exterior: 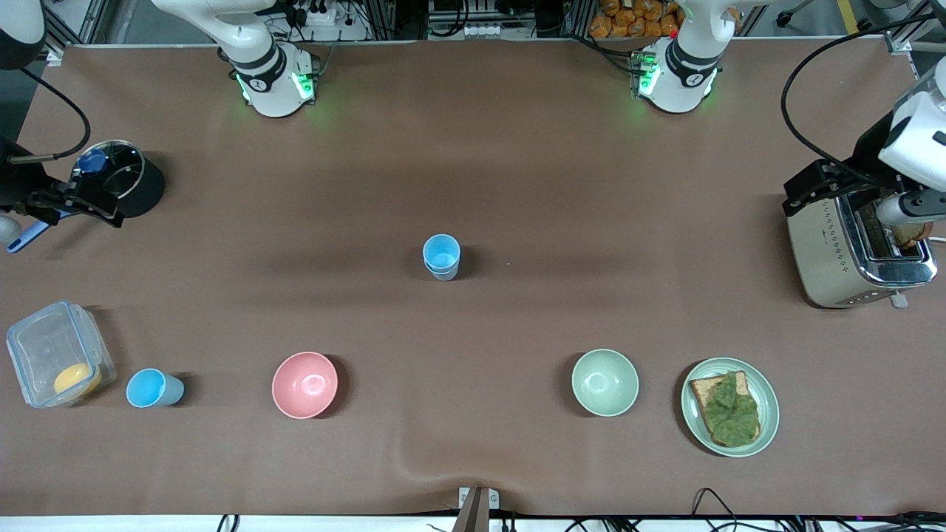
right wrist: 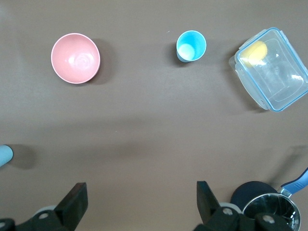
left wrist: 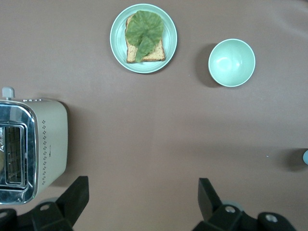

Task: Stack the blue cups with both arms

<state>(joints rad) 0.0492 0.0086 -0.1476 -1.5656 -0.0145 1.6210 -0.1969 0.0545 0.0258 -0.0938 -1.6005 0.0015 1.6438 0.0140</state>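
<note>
The brown worktop (exterior: pixel 517 185) carries everything, with the two white arms based along its edge farthest from the front camera. The left arm (exterior: pixel 684 63) is moving and the right arm (exterior: pixel 259 63) waits, both raised above the worktop. The left gripper (left wrist: pixel 143 202) hangs over bare worktop beside the toaster (exterior: pixel 850 251), its jaws spread wide and holding nothing; the right gripper (right wrist: pixel 139 204) hangs over bare worktop beside the dark pot (exterior: pixel 129 181), its jaws likewise spread wide and empty. The silver toaster stands at the left arm's end of the worktop. A clear lidded container (exterior: pixel 55 355) with a yellow item inside sits at the right arm's end, nearer to the front camera than the pot, which has a blue handle (exterior: pixel 29 235). A pale green plate (exterior: pixel 695 421) bears a slice of toast (exterior: pixel 713 388) topped with a green leaf (exterior: pixel 732 410), and it lies beside the pale green bowl (exterior: pixel 604 382). The pink bowl (exterior: pixel 304 384) sits toward the right arm's end from that bowl. One blue cup (exterior: pixel 441 256) stands upright at the middle of the worktop, seemingly nested in a paler one. Another blue cup (exterior: pixel 151 388) stands between the container and the pink bowl, well apart from the middle one.
</note>
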